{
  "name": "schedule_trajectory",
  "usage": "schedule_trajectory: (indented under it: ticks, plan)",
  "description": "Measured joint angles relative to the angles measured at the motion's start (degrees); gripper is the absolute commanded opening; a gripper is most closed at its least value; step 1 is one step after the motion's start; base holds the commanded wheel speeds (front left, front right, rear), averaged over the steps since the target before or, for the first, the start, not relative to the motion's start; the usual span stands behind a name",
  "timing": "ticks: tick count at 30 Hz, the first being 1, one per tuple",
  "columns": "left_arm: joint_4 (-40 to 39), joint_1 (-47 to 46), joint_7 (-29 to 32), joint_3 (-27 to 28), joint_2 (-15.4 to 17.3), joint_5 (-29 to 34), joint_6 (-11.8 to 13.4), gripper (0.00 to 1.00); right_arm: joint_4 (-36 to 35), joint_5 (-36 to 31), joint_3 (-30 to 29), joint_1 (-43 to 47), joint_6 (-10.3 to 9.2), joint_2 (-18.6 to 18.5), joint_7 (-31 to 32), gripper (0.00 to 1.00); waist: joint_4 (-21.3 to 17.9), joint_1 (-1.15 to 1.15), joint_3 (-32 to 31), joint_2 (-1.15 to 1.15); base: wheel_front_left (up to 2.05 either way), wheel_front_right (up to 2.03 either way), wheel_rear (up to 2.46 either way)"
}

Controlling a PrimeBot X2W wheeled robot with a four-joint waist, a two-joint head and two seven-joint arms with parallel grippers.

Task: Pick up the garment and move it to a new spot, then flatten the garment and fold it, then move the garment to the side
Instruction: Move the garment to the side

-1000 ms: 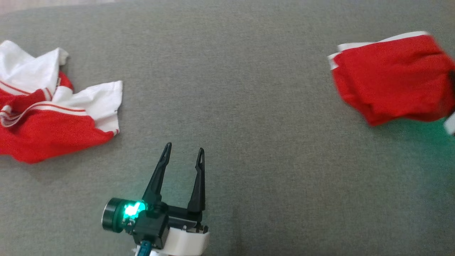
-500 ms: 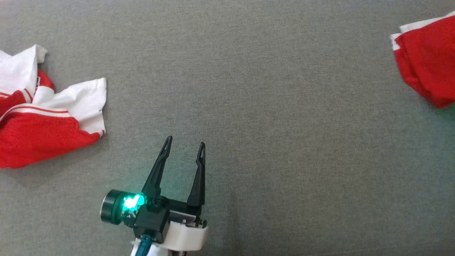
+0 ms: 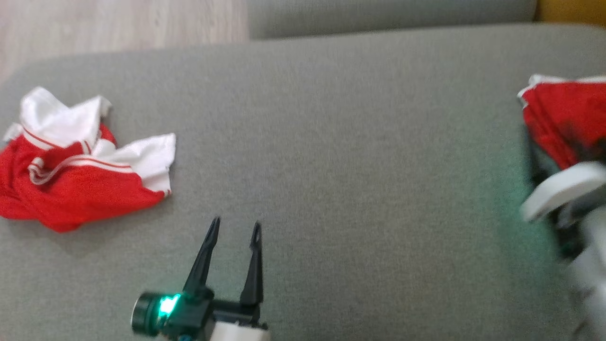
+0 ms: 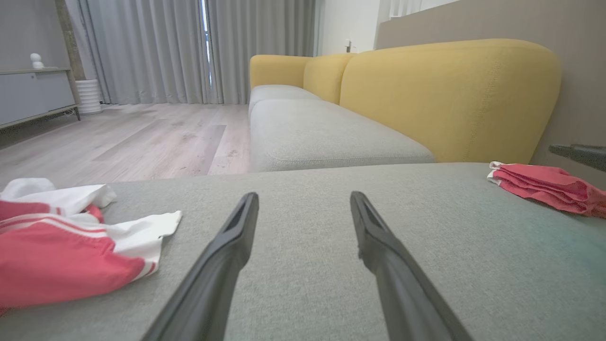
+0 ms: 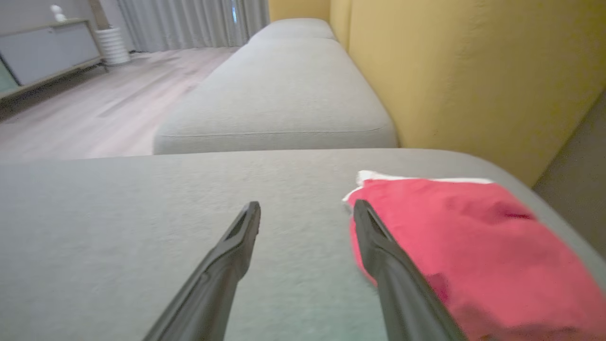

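Your right claw (image 5: 307, 204) stands spread, with nothing between its fingers. The folded red garment (image 5: 473, 237) lies at the right end of the grey sofa cushion (image 3: 341, 151), just beside one finger. Your left claw (image 3: 236, 221) is spread too and empty, over mid-cushion. A crumpled red-and-white garment (image 3: 71, 189) lies at the left end.

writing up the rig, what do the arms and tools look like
left tool: two long tapering black fingers on a dark body with a green light and a white wrist shell. right tool: same black fingers, blurred pale shell
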Motion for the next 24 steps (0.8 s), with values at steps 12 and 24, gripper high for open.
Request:
schedule_trajectory:
  ticks: [12,24]
  plan:
    - [1.8,5.6,0.0,3.9,0.0,-6.3,0.3,1.0,-15.3,-0.6,3.9,22.1,0.0,14.0,-5.5,1.0,1.6,0.0,-10.5,0.0,0.0,0.0,0.0]
    - [1.2,12.3,0.0,9.0,0.0,-3.0,-0.1,1.0,-28.7,-13.6,-5.0,38.5,0.0,17.5,-5.5,1.0,2.2,0.0,-14.9,0.0,0.0,0.0,0.0]
